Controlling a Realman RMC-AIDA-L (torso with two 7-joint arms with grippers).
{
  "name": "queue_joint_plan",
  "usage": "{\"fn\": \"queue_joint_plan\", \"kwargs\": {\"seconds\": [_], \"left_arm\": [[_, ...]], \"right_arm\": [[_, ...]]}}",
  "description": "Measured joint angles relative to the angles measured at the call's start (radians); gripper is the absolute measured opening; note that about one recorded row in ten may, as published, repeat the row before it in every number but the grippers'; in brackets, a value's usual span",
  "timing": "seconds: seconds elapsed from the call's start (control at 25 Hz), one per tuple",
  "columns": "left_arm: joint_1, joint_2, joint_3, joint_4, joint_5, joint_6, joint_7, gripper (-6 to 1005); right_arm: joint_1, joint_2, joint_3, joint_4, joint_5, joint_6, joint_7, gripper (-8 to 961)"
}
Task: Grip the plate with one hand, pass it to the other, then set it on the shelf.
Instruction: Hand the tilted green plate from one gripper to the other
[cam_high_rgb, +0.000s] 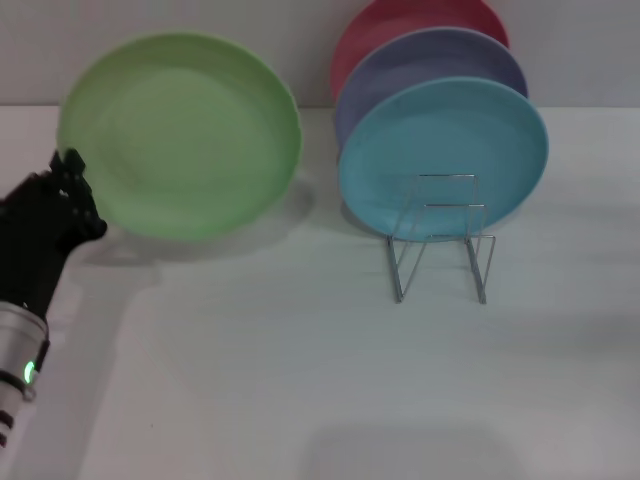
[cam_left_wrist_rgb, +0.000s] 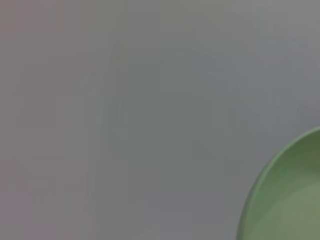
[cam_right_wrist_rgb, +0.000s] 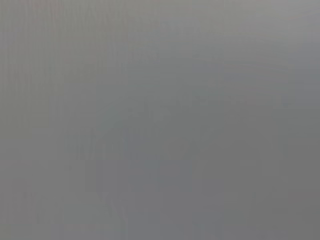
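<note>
The light green plate (cam_high_rgb: 180, 135) is held up off the white table at the left of the head view, tilted with its face towards me. My left gripper (cam_high_rgb: 72, 178) is shut on its lower left rim. Part of the plate's rim also shows in the left wrist view (cam_left_wrist_rgb: 287, 200). The silver wire shelf (cam_high_rgb: 440, 245) stands to the right of the plate, with its front loops bare. My right gripper is not in view; the right wrist view shows only plain grey.
A turquoise plate (cam_high_rgb: 445, 155), a lavender plate (cam_high_rgb: 420, 60) and a pink-red plate (cam_high_rgb: 400, 20) stand upright one behind the other in the back of the shelf. The white table (cam_high_rgb: 300, 380) spreads in front of it.
</note>
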Motion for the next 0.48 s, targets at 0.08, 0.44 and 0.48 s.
{"fn": "queue_joint_plan", "kwargs": {"seconds": [0.08,0.44,0.48], "left_arm": [[-0.004,-0.005,0.026,-0.034,-0.007,0.026,0.002,36],[-0.049,-0.01,0.232,-0.111,-0.269,0.14,0.16,37],[-0.055,-0.01,0.263,-0.115,-0.318,0.15,0.186,37]], "right_arm": [[0.0,0.0,-0.013,-0.004,0.0,-0.007,0.0,550],[-0.093,0.023,-0.235,0.041,0.0,-0.244,0.01,551],[-0.093,0.023,-0.235,0.041,0.0,-0.244,0.01,551]]}}
